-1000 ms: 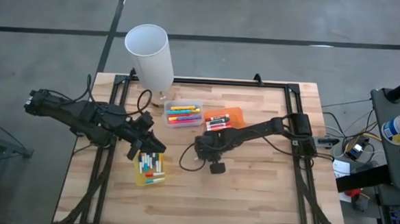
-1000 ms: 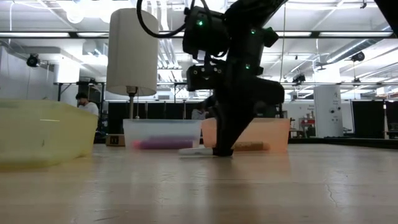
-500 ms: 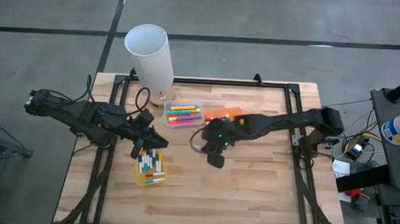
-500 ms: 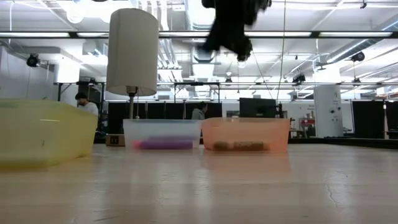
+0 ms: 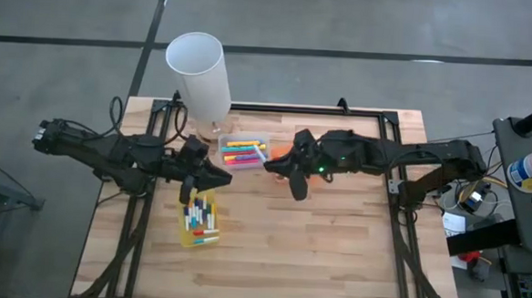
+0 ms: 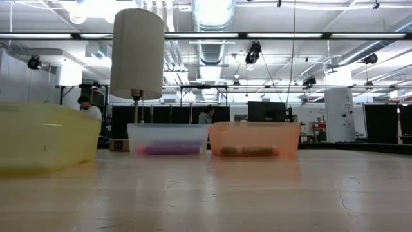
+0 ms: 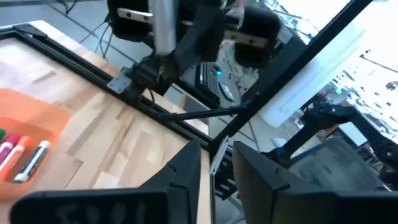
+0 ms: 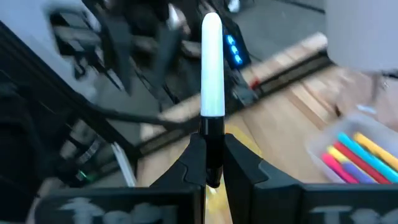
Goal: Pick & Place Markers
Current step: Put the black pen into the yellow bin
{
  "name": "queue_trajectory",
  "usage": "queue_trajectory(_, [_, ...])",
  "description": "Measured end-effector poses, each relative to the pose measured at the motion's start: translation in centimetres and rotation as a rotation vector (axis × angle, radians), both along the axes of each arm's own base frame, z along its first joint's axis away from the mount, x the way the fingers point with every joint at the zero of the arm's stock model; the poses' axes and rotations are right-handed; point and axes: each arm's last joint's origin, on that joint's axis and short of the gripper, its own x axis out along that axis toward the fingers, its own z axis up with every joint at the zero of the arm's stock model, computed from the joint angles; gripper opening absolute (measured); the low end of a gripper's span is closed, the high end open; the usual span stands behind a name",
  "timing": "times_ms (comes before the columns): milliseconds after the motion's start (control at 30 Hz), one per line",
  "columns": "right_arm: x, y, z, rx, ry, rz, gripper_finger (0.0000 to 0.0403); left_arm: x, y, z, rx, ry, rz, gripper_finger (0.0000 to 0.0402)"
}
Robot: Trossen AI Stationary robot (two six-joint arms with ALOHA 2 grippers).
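Note:
Markers in mixed colours lie in three trays: a yellow tray (image 5: pixel 198 222), a clear tray (image 5: pixel 243 151) and an orange tray (image 5: pixel 289 152), which my right arm partly covers. My right gripper (image 8: pixel 212 163) is in the air between the clear and orange trays (image 5: pixel 274 164), shut on a white marker (image 8: pixel 212 68) with a black end. My left gripper (image 7: pixel 216 163) hovers over the yellow tray's far end (image 5: pixel 205 175), open by a narrow gap. The low view shows no gripper. My right gripper pinches the white marker by its black end (image 8: pixel 212 134) between the two fingers. The marker runs on past the fingertips in line with them, its white part free, toward the table's left. It is lifted clear of the table.
A tall white cylinder (image 5: pixel 200 73) stands on a thin post at the far edge, behind the clear tray. A black frame (image 5: pixel 368 113) runs round the tabletop. Bare wood lies toward the near edge (image 5: pixel 315 252). A person (image 6: pixel 84 103) shows in the room beyond.
My right gripper has risen from the tabletop with the white marker, leaving the low view, and has moved toward the far edge, to between the clear and orange trays. My left gripper has shifted slightly at the yellow tray's far end, toward the far edge.

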Motion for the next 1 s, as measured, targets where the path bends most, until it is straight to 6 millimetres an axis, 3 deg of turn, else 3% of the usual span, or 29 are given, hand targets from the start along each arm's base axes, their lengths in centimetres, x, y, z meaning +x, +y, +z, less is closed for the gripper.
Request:
queue_trajectory(200, [0.4,0.5,1.2,0.038,-0.142,0.008,0.0023,1.0,0.4,0.0,-0.047,-0.03,0.209,0.0122])
queue_trajectory(567, [1.5,1.3,1.7,0.126,-0.269,0.015,0.0023,1.0,0.3,2.4,0.052,-0.285,0.179,0.0124])
queue_trajectory(1000, [3.9,1.7,-0.2,0.176,-0.271,0.029,0.0023,2.1,0.2,1.9,0.064,-0.26,0.189,0.0124])
